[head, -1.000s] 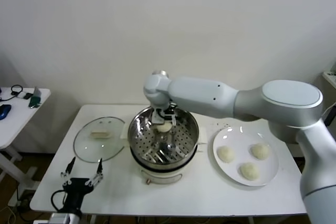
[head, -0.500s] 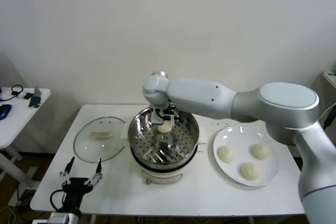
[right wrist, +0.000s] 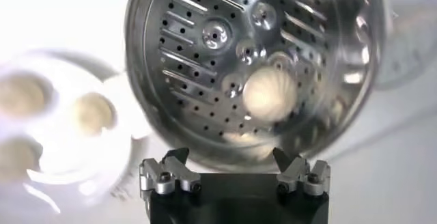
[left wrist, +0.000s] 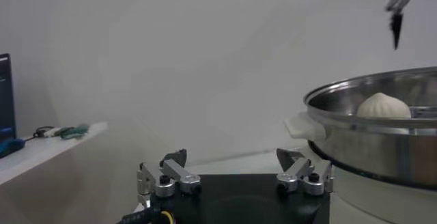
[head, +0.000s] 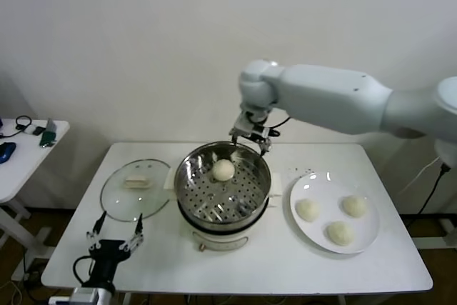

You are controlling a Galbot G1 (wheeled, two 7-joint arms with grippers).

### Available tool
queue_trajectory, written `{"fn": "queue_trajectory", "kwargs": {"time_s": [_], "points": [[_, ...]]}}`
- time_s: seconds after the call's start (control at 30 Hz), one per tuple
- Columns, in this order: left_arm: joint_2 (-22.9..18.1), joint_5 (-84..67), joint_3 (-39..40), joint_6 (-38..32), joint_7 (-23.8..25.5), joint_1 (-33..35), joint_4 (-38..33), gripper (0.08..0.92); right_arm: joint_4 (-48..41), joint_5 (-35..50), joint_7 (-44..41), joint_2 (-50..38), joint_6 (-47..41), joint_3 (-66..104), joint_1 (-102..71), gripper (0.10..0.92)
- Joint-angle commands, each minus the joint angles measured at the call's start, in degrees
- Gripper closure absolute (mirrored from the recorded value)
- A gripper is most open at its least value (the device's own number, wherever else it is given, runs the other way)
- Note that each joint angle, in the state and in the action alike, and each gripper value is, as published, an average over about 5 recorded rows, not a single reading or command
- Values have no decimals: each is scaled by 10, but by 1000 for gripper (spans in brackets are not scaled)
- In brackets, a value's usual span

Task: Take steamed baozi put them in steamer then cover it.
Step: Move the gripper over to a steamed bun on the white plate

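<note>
One baozi [head: 223,170] lies on the perforated tray inside the steel steamer [head: 196,201]; it also shows in the right wrist view [right wrist: 270,93] and the left wrist view [left wrist: 384,106]. Three baozi [head: 308,209] [head: 353,206] [head: 339,233] lie on the white plate [head: 323,185]. My right gripper [head: 249,138] is open and empty, raised above the steamer's far rim. The glass cover [head: 118,201] with its cream handle [head: 138,182] lies flat on the table left of the steamer. My left gripper [head: 115,233] is open and parked at the table's front left edge.
A small side table [head: 21,155] with cables and small items stands to the far left. The white wall is close behind the table.
My right gripper has let go of the baozi on the steamer tray and risen up and to the right, out of the steamer. The left arm has not moved.
</note>
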Motion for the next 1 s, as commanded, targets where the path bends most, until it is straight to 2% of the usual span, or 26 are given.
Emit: {"fn": "queue_trajectory", "kwargs": {"time_s": [0.03,0.2,0.37,0.73,1.0], "points": [[0,3,0,-2,0,2,0,177,39,143,84,-173,-172,-52,24,203],[-1,5,-2,-5,0,7,0,177,83,126,116,-241,-225,-34,-62,203],[-3,6,-3,-4,0,9,-2,177,85,114,111,-257,-237,-18,-138,203],[-7,7,-4,-4,-1,20,0,177,-1,67,105,-208,-235,47,-274,203],[-8,7,-7,-6,-1,26,7,177,-50,57,102,-172,-225,77,-309,203]]}}
